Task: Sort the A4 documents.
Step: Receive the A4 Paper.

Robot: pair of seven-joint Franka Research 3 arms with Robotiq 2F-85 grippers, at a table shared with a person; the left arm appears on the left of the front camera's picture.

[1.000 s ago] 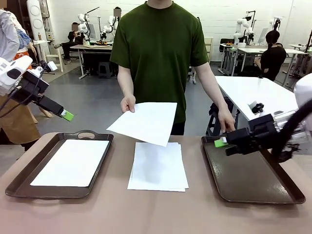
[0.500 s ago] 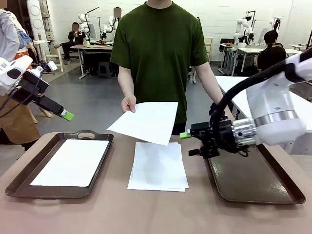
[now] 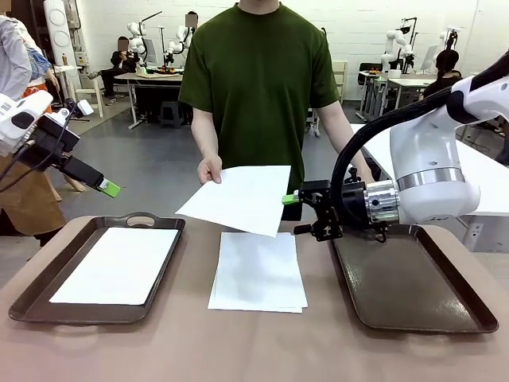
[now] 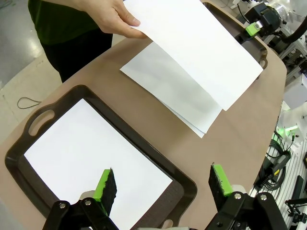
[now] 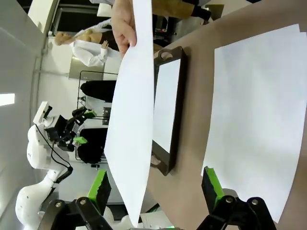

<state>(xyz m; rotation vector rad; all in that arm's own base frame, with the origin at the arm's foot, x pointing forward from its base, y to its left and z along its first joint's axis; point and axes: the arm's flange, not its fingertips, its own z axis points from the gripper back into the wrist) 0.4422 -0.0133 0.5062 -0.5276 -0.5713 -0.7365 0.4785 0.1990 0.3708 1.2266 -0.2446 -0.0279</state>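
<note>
The right gripper (image 3: 294,213) is held spread at the edge of the sheet (image 3: 238,199) offered by a hand (image 3: 209,169). One page (image 3: 119,263) is sorted into the left tray (image 3: 143,220); a stack (image 3: 258,270) is left mid-table.

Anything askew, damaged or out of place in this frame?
Only minor: the middle stack of A4 documents lies slightly fanned on the table, edges not lined up. The sheet in the left tray lies flat; no tears visible.

right gripper (image 3: 296,214): jaws apart | held sheet (image 3: 238,199): edge just in front of the jaws | paper stack (image 3: 258,270): below them
</note>
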